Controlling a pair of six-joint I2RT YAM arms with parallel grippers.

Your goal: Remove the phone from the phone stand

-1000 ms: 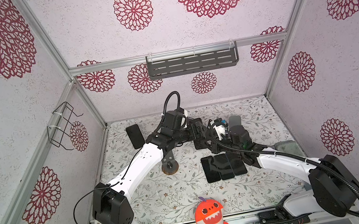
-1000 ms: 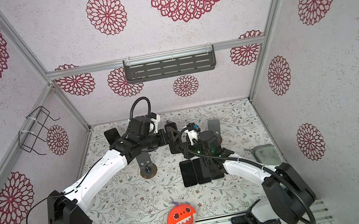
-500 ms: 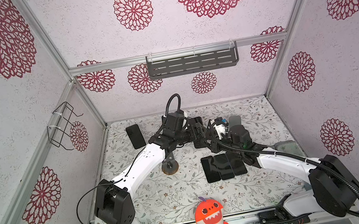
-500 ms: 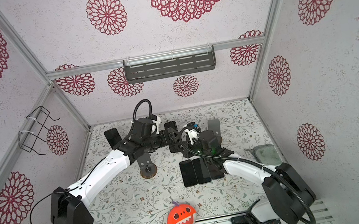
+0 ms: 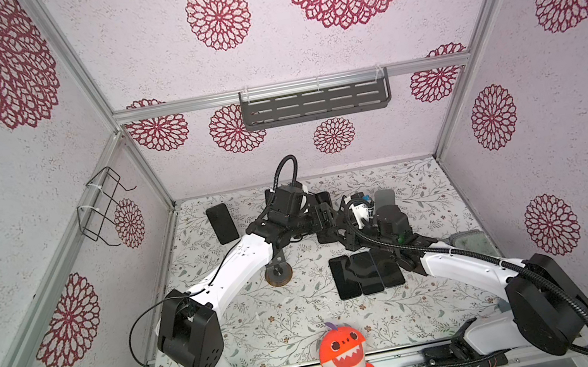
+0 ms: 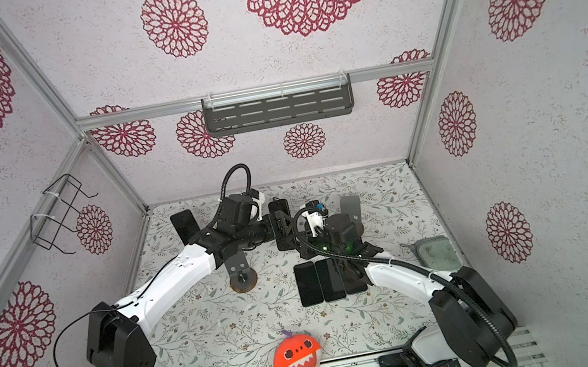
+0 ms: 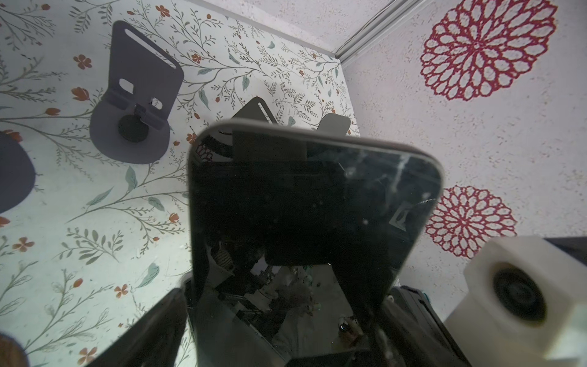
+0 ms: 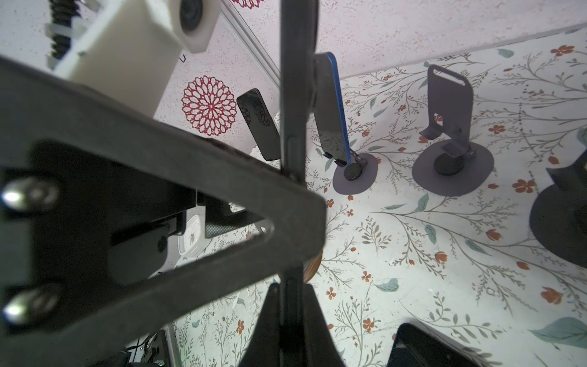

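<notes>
One phone [image 7: 311, 222] matters here. It is off its phone stand [image 7: 254, 109], held up in the air by the right gripper a little toward 12 o'clock from the table's middle, with a stand's grey top peeking out behind its upper edge.

What has changed in the last second is the left gripper [image 7: 286, 294]. Its jaws stood wide around the phone and have now drawn in. In the left wrist view the fingers [image 7: 158, 321] sit against the phone's two long edges with no gap that I can see. I judge this the moment of the grasp. The jaws may not have finished squeezing, so opening the right gripper now could let the glass slip.

The right gripper [image 8: 293, 294] has not changed: its jaws are pressed almost together, pinching a thin dark upright edge. That is the phone, seen from its side. The phone is already lifted off its stand and is being passed from the right gripper to the left.

Outward from the held phone in a top view, three phones [image 5: 367, 271] lie flat side by side at 5 o'clock and a bare stand [image 5: 278, 275] is at 7 o'clock. Another propped phone [image 5: 222, 223] is at 9 o'clock, and an orange plush shark [image 5: 345, 355] sits at 6 o'clock by the front rail.
</notes>
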